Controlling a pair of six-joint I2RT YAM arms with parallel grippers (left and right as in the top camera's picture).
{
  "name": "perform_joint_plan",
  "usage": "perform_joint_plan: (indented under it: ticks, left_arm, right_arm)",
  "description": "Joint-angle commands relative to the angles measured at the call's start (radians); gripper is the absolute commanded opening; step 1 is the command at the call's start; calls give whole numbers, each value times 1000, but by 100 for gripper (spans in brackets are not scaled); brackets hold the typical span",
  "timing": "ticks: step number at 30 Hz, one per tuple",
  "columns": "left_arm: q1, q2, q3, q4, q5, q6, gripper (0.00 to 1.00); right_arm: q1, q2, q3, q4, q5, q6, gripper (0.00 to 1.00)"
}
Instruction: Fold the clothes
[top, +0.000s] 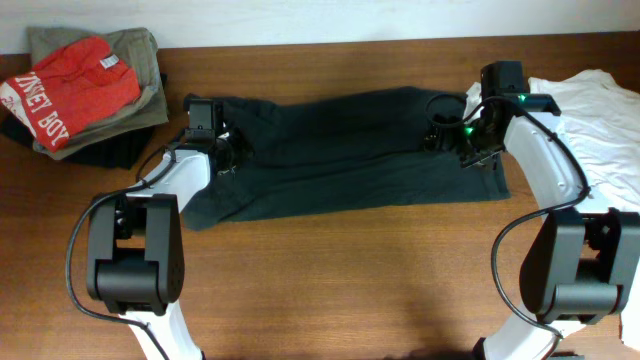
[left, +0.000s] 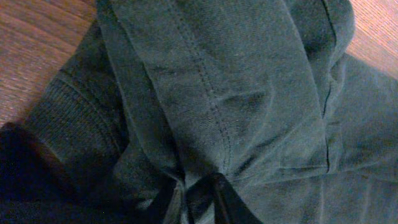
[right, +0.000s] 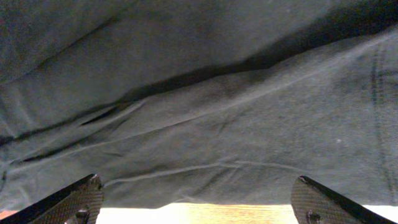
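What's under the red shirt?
The red shirt lies on a folded olive garment, with something black below that. Whatever else is beneath is covered.

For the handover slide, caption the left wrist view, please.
Left gripper pinches a stitched fold of the black T-shirt on the wooden table.

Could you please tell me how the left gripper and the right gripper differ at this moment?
The left gripper is pinched shut on a fold of the black T-shirt, while the right gripper stands wide open, gripping nothing. The left gripper sits at the shirt's left end, the right gripper at its right end. The left is low on the shirt, the right raised above it.
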Motion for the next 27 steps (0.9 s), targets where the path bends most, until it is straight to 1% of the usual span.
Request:
perform_joint_plan:
  ticks: [1,3,5,7,9,11,13,14,19,21,23,24,25,26,27]
  left_arm:
    - [2,19,18,0,-5,5,1]
    - [2,19,18,-1,-3,5,1]
    - [2,19,18,-2,1,6,1]
    - [2,19,18,-1,1,5,1]
    - [2,19,18,0,1,5,1]
    - [2,19,18,1,0,5,1]
    - [2,19,18,2,0,5,1]
    - [2,19,18,2,0,5,1]
    - [2,19,18,3,0,6,1]
    - [2,19,18,3,0,5,1]
    - [2,19,18,3,0,5,1]
    - [2,19,18,7,0,5,1]
    - [0,19,18,9,0,5,1]
    - [-2,19,18,12,0,6,1]
    - [-3,19,18,15,-1,6,1]
  right_arm:
    - [10,0,-5,2,45,-11,100]
    - [3,0,4,34,98,-11,99]
    - [-19,0,29,72,105,-11,99]
    - [-46,0,40,171,102,-11,100]
    - [-58,7,40,258,103,-11,97]
    - [-56,30,40,322,116,-90,96]
    - [-61,76,42,348,198,-95,96]
    - [-65,99,49,357,206,-113,96]
    - [-101,285,189,417,205,-126,96]
    - [-115,362,258,422,201,-160,96]
    - [-121,401,277,454,191,-165,96]
    - [-121,417,277,481,185,-164,93]
    - [-121,422,277,496,177,-164,87]
    - [-120,433,277,515,169,-164,84]
    - [-121,438,277,528,167,-164,83]
